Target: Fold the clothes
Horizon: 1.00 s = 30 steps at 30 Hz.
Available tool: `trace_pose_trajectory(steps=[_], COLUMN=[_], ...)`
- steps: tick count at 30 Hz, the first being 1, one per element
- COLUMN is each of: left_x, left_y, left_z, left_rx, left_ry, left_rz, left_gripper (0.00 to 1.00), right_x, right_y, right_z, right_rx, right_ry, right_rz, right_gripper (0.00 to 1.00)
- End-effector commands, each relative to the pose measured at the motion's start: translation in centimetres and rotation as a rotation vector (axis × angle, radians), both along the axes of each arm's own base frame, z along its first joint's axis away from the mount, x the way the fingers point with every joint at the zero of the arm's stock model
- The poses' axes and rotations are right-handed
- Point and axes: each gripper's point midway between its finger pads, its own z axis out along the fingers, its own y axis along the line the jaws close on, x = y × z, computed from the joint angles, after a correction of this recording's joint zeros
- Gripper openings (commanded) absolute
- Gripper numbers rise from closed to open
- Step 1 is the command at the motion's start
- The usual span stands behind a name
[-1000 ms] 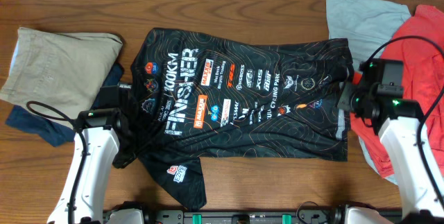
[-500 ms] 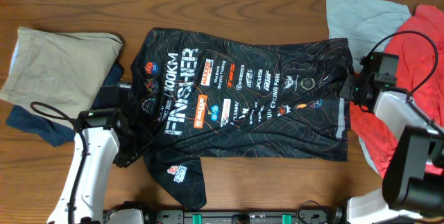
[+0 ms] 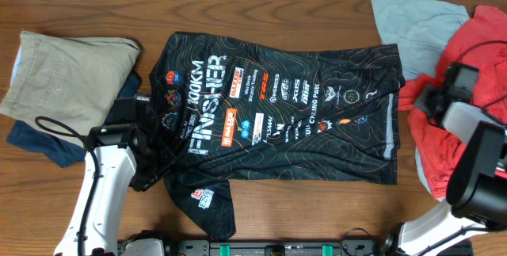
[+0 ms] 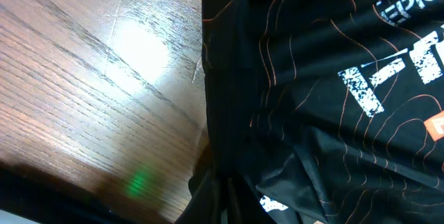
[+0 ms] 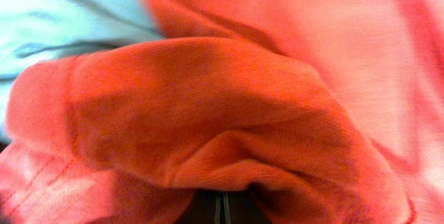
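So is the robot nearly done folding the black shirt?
Not really, it's only starting. Done: the jersey lies spread flat on the table, with no fold in it yet. In hand: the left end effector is shut on bunched fabric by the lower-left sleeve. The right end effector is shut over the red garment, off the jersey. Left: all the folds.

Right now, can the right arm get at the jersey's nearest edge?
Probably yes: the right gripper, shut, is over the red garment right beside the jersey, and only red cloth lies between them.
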Motion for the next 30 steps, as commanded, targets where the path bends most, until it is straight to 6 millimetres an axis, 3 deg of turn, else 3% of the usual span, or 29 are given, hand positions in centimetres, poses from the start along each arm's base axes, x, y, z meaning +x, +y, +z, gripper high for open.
trace_pose_trajectory(steps=[1, 7, 10, 12, 13, 17, 21, 26, 30], left_x=[0.2, 0.2, 0.2, 0.2, 0.2, 0.2, 0.2, 0.2, 0.2], left_y=[0.0, 0.0, 0.0, 0.0, 0.0, 0.0, 0.0, 0.0, 0.0], left_z=[0.4, 0.4, 0.4, 0.4, 0.4, 0.4, 0.4, 0.4, 0.4], left_rx=[-0.002, -0.002, -0.002, -0.002, -0.002, -0.002, -0.002, -0.001, -0.001], left_ry=[-0.012, -0.013, -0.013, -0.013, -0.013, -0.013, -0.013, -0.013, -0.013], left_rz=[-0.010, -0.011, -0.011, -0.010, -0.010, -0.011, -0.011, -0.010, -0.010], left_gripper=[0.06, 0.06, 0.06, 0.06, 0.06, 0.06, 0.06, 0.06, 0.06], right_x=[-5.3, -8.2, -7.6, -5.2, -3.1, 3.8, 5.6, 6.7, 7.4], right_y=[-4.8, -9.9, -10.7, -9.7, -8.4, -1.0, 2.2, 3.8, 3.8], right_z=[-2.7, 0.2, 1.7, 2.6, 3.3, 6.4, 6.6, 4.8, 3.0], right_rx=[-0.056, -0.075, -0.026, 0.053, 0.119, 0.280, 0.235, 0.107, 0.042], right_ry=[0.138, 0.147, 0.115, 0.062, 0.013, -0.184, -0.185, -0.095, -0.047], right_rz=[-0.214, -0.472, -0.518, -0.426, -0.309, 0.250, 0.405, 0.486, 0.482], right_gripper=[0.01, 0.01, 0.01, 0.01, 0.01, 0.02, 0.01, 0.01, 0.01])
